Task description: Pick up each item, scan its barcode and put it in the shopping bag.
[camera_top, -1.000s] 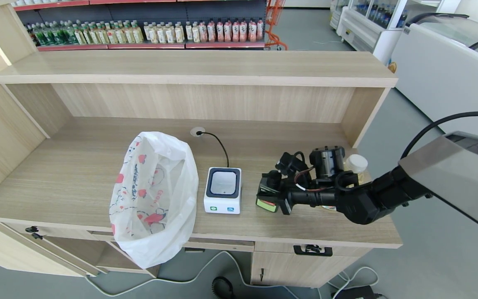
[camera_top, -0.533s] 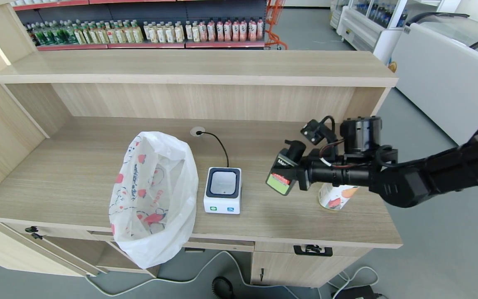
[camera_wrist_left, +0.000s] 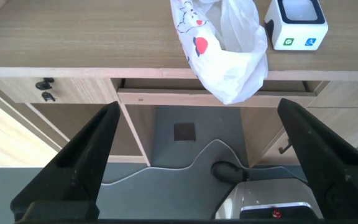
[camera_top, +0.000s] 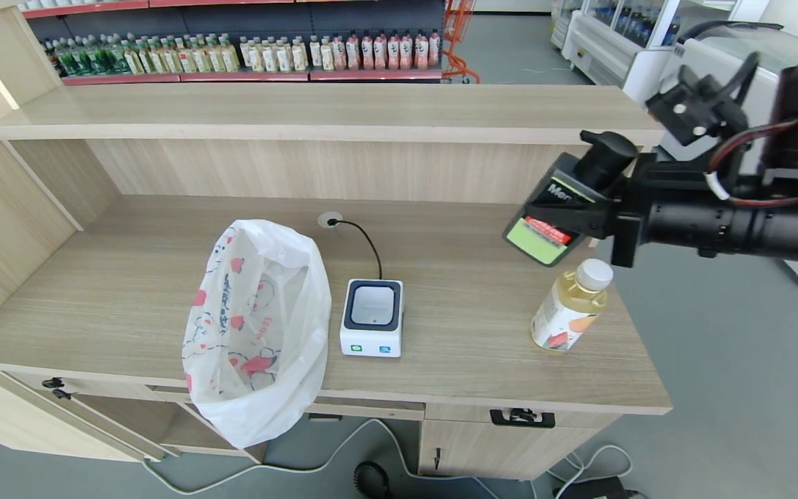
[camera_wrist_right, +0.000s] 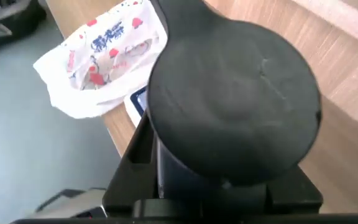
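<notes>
Spanning the head view, the wooden worktop (camera_top: 129,277) carried everything. The white shopping bag (camera_top: 253,326) with red print stood open at the front left, its lower part hanging over the worktop's front edge. The right arm (camera_top: 731,225) came in from the right, raised well above the worktop. The right claw (camera_top: 575,204) was closed on a small dark pump bottle with a green and red face, held tilted in the air above and a little behind the amber bottle (camera_top: 571,315), well apart from scanner and bag. The left claw (camera_wrist_left: 197,186) hung low in front of the worktop's front edge, its fingers (camera_wrist_left: 73,168) spread wide with nothing between them. The bottle, white cap, amber liquid, printed label, stood upright near the worktop's right end, touched by neither claw. The white scanner (camera_top: 371,315), dark-framed window facing up, sat just right of the bag, between bag and bottle. A thin black cable (camera_top: 366,244) ran from the scanner's back to a round port (camera_top: 330,220) in the worktop behind the bag.
</notes>
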Available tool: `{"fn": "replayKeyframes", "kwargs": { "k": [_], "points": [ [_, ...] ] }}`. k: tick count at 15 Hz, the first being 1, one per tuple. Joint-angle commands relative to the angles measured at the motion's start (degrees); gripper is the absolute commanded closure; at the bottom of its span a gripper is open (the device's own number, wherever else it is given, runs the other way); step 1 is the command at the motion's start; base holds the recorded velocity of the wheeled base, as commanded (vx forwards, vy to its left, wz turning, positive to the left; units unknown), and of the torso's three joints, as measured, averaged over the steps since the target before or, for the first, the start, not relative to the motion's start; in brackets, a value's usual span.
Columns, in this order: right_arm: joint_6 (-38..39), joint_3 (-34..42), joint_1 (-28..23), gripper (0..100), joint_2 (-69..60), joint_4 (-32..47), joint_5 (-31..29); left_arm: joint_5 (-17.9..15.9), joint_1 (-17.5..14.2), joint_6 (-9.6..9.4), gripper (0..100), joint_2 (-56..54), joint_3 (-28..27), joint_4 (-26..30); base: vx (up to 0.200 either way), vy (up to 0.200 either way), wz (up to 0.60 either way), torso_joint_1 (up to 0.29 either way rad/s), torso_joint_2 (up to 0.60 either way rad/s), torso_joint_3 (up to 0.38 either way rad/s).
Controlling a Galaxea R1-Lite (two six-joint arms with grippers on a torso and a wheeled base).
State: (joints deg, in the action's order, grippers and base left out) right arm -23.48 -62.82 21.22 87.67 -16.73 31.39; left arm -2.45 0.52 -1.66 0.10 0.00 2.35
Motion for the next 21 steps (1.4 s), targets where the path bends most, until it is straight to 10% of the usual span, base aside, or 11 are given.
{"fn": "replayKeyframes", "kwargs": {
  "k": [1,5,11,21],
  "points": [
    [-26.5,2.3,-3.1,100,-20.4,20.7,1.8,0.0,0.0,-0.01,0,0.0,0.0,0.0,0.0,0.0,0.0,0.0,0.0,0.0],
    [-70.5,1.8,-9.4,100,-25.8,40.0,12.1,0.0,0.0,-0.01,0,0.0,0.0,0.0,0.0,0.0,0.0,0.0,0.0,0.0],
    [-122.3,-1.0,-5.2,100,-29.5,38.9,12.1,0.0,0.0,-0.01,0,0.0,0.0,0.0,0.0,0.0,0.0,0.0,0.0,0.0],
    [-138.0,7.4,12.5,100,-30.4,20.5,12.0,0.0,0.0,-0.01,0,0.0,0.0,-0.1,0.0,0.0,0.0,0.0,0.0,0.0]
  ]
}}
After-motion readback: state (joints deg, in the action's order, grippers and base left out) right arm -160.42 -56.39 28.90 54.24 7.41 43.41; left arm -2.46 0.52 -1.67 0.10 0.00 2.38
